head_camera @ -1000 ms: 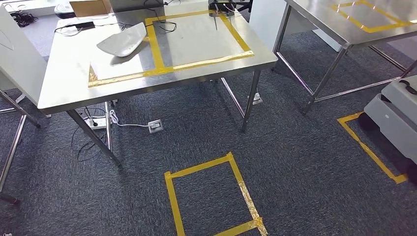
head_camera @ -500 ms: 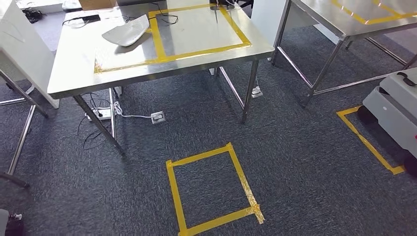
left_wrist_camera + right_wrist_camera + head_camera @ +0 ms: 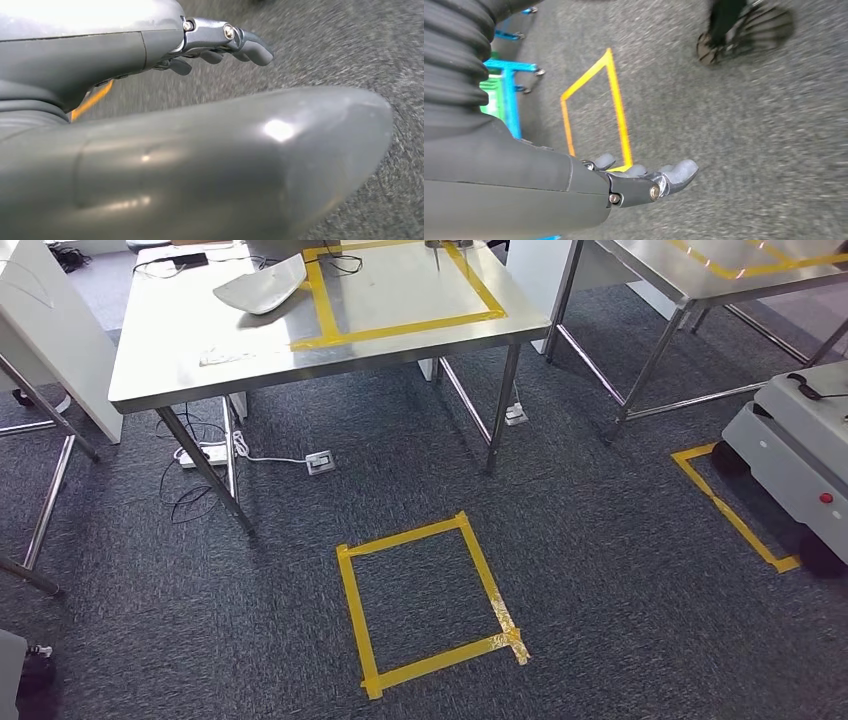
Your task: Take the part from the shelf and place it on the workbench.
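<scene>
Lying on the far left of the stainless steel desk (image 3: pixel 180 360) is the pale grey curved shell part (image 3: pixel 262 285) (beside the yellow tape rectangle (image 3: pixel 400 290)). Both the left robot hand (image 3: pixel 215 45) and right robot hand (image 3: pixel 644 180) hang released over dark grey carpet (image 3: pixel 600 570), fingers apart, grasping nothing.
</scene>
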{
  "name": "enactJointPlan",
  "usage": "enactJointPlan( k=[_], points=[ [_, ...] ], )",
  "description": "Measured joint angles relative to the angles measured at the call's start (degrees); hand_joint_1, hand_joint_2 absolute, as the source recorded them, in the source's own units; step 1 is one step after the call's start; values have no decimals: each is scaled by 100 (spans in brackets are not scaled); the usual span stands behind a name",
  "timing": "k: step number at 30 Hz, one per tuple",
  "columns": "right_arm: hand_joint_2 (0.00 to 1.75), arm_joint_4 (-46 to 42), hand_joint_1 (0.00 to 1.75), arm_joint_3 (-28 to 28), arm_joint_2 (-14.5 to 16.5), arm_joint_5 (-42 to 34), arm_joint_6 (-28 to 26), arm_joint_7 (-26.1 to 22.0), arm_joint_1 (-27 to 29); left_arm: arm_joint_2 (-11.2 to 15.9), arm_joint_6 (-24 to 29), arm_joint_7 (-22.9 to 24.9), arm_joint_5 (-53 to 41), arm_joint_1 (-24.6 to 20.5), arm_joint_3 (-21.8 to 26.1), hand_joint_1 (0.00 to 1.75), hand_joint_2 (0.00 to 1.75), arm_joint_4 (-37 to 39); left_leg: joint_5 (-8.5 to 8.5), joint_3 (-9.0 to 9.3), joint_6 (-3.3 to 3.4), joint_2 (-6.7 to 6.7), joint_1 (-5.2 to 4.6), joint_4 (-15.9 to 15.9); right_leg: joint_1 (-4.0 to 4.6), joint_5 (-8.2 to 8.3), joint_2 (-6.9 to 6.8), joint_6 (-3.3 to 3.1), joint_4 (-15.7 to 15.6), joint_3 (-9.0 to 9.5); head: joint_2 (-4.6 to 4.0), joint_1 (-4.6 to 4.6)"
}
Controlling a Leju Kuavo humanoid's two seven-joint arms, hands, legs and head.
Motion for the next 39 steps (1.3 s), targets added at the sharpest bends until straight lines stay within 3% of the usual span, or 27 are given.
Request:
enactJointPlan(
  k=[2, 4, 5, 7, 8, 9, 10, 11, 13, 14, 16, 18, 19, 21, 23, 24, 25, 26, 27, 28, 30, 32, 35, 37, 39],
  points=[
    [175, 0, 0, 7, 30, 19, -3, 57, -14, 44, -37, 22, -74, -36, -82, 0, 0, -8, 119, -18, -77, 0, 9, -56, 22, 43, 1, -64, -116, -19, -1, 7],
    [175, 0, 0, 46, 69, 134, -51, 206, -22, 84, -68, 35, -85, -55, -116, 0, 0, -16, 24, -81, -146, -19, 18, 8, 2, 160, -21, -155, -163, -106, -1, 5],
    [175, 0, 0, 75, 88, 183, -106, 284, -21, 105, -82, 44, -86, -57, -122, 0, 0, -18, -176, -144, -177, -27, 20, 177, -13, 225, -30, -198, -181, -164, -1, -4],
    [175, 0, 0, 114, 114, 193, -241, 386, -12, 140, -103, 72, -94, -62, -128, 0, 0, -22, -738, -311, -221, -34, 31, 820, -12, 329, -39, -242, -167, -296, 0, -17],
    [175, 0, 0, 120, 125, 164, -300, 412, -6, 154, -110, 102, -99, -62, -133, 0, 0, -23, -932, -371, -238, -34, 32, 1180, -9, 380, -41, -242, -149, -370, -1, -20],
    [175, 0, 0, 120, 133, 128, -351, 429, -1, 164, -123, 144, -104, -60, -139, 0, 0, -24, -998, -373, -250, -34, 32, 1427, -7, 428, -43, -239, -124, -448, -1, -20],
    [175, 0, 0, 120, 138, 93, -389, 442, 2, 169, -141, 199, -113, -56, -147, 0, 0, -24, -938, -291, -256, -34, 33, 1493, -8, 472, -46, -230, -91, -532, -2, -20],
    [175, 0, 0, 120, 142, 54, -425, 456, 4, 170, -165, 259, -125, -53, -158, 0, 0, -23, -798, -114, -257, -33, 35, 1346, -12, 509, -47, -216, -52, -612, -2, -20],
    [175, 0, 0, 116, 142, -36, -491, 500, 4, 167, -211, 358, -149, -50, -187, 0, 0, -25, -616, 413, -249, -38, 35, 641, -17, 562, -51, -172, 39, -759, -1, -20],
    [175, 0, 0, 109, 141, -86, -521, 533, 2, 163, -228, 385, -151, -50, -199, 0, 0, -25, -624, 625, -233, -47, 26, 312, -14, 590, -54, -142, 76, -812, -1, -19],
    [175, 0, 0, 85, 138, -150, -551, 617, -2, 147, -233, 374, -108, -37, -212, 0, 0, -26, -705, 783, -183, -64, 1, 12, -6, 664, -59, -83, 107, -872, -1, -15],
    [175, 0, 0, 68, 128, -127, -553, 673, 8, 111, -223, 300, -5, -27, -211, 0, 0, -26, -646, 703, -83, -55, 4, -17, -10, 712, -53, -22, 113, -890, 0, -15],
    [175, 0, 0, 66, 120, -105, -557, 676, 15, 88, -220, 258, 57, -35, -209, 0, 0, -26, -600, 658, -19, -45, 12, -25, -15, 634, -43, 16, 166, -918, 0, -10],
    [175, 0, 0, 55, 100, -131, -572, 601, 21, 35, -220, 208, 154, -65, -202, 0, 0, -27, -489, 543, 85, -24, 31, -41, -35, 184, -21, 92, 589, -1064, 0, 5],
    [175, 0, 0, 21, 83, -241, -584, 452, 18, -6, -222, 228, 184, -84, -198, 0, 0, -27, -362, 397, 117, -16, 27, -28, -46, -330, -12, 141, 1319, -1255, 0, 16],
    [175, 0, 0, 1, 71, -280, -586, 374, 17, -25, -224, 262, 184, -87, -197, 0, 0, -26, -295, 315, 115, -11, 25, -17, -49, -423, -12, 152, 1607, -1291, 0, 17],
    [175, -1, 0, -11, 58, -291, -585, 307, 16, -43, -225, 312, 179, -87, -196, 0, 0, -25, -229, 222, 109, -8, 23, -3, -50, -370, -12, 152, 1721, -1238, 1, 19],
    [175, -1, 0, -18, 45, -281, -583, 256, 14, -63, -228, 379, 177, -87, -196, 0, 0, -22, -170, 128, 98, -7, 23, 12, -50, -217, -11, 143, 1631, -1084, 1, 19],
    [175, -2, 0, -20, 33, -261, -580, 223, 8, -83, -237, 443, 185, -87, -193, 0, 44, -19, -116, 41, 84, -6, 24, 27, -49, -48, -11, 125, 1347, -830, 1, 20],
    [175, -2, 0, -20, 20, -235, -576, 198, -4, -105, -269, 489, 211, -86, -182, 0, 87, -17, -64, -32, 64, -5, 21, 40, -44, 17, -10, 96, 916, -513, 1, 20],
    [175, -2, 0, -20, 2, -196, -572, 177, -31, -139, -375, 498, 285, -85, -141, 0, 175, -16, 17, -110, 16, -4, 12, 51, -17, -66, -6, 37, 146, -4, 1, 20],
    [175, -2, 0, -20, -7, -185, -575, 171, -40, -153, -520, 453, 307, -87, -96, 0, 175, -16, 88, -116, -39, 4, 14, 31, 13, -151, -3, -9, -118, 105, 1, 21],
    [175, -3, 0, -8, -26, -203, -446, 176, -30, -155, -711, 467, 216, -69, -77, 0, 175, -11, 127, -134, -140, 0, 37, 17, 3, -32, -19, -124, -146, 15, -1, 27],
    [175, -23, 0, 81, -56, -307, -246, 150, -1, -150, -784, 532, 217, -19, -80, 0, 175, -5, -227, -246, -188, -20, 46, 336, -18, 81, -35, -210, -174, -58, -1, 15],
    [175, -79, 0, 270, -97, -514, -110, 126, 42, -136, -826, 567, 322, 54, -96, 0, 175, 1, -754, -432, -220, -31, 51, 1044, -10, 164, -39, -247, -166, -163, -1, 2]
  ],
)
